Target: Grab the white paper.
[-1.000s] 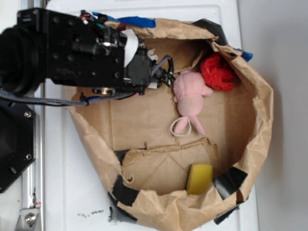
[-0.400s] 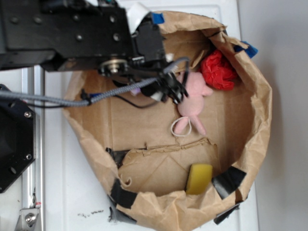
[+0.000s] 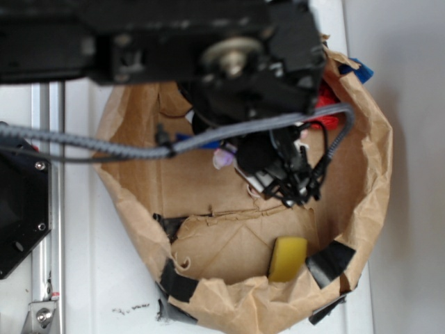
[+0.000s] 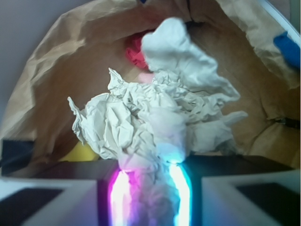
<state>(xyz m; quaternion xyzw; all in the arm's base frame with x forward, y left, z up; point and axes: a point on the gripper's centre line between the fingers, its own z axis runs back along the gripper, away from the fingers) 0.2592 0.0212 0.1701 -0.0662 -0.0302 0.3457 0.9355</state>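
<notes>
White paper (image 4: pixel 155 117) sits pinched between the gripper's (image 4: pixel 149 176) fingers in the wrist view, above the brown bag (image 3: pixel 361 174). Red wad (image 4: pixel 135 52) and yellow sponge (image 3: pixel 288 258) lie nearby. From outside, the arm (image 3: pixel 229 62) hides the paper.

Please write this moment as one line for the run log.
gripper: shut on white paper | lifted inside brown bag | yellow sponge: untouched

Robot lab, white bench (image 3: pixel 104 278), metal rail (image 3: pixel 47 264)
</notes>
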